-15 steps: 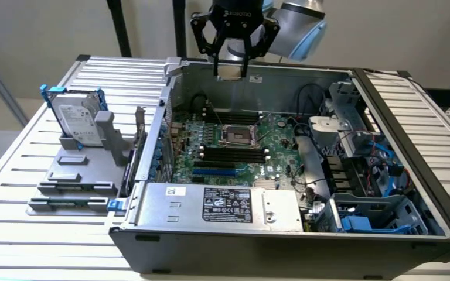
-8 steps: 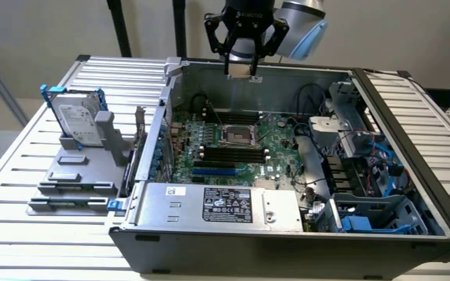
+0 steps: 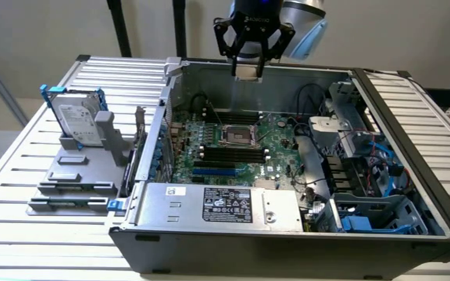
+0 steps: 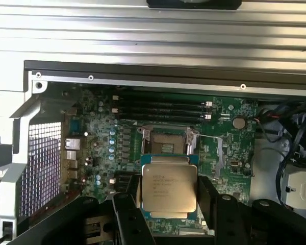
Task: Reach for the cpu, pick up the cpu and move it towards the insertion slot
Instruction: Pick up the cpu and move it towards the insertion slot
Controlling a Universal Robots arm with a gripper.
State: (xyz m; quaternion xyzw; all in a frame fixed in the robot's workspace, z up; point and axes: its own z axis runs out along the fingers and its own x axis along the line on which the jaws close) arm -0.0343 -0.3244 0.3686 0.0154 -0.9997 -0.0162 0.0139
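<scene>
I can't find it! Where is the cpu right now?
The cpu is held in the gripper, up above the open computer case, over the motherboard near the case's back wall.

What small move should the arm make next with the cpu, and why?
Probably a slow descent toward the insertion slot. The gripper is shut on the cpu and hangs high above the open case, and in the wrist view the chip sits just short of the socket's silver frame, so a slight shift over it while lowering seems right.
</scene>
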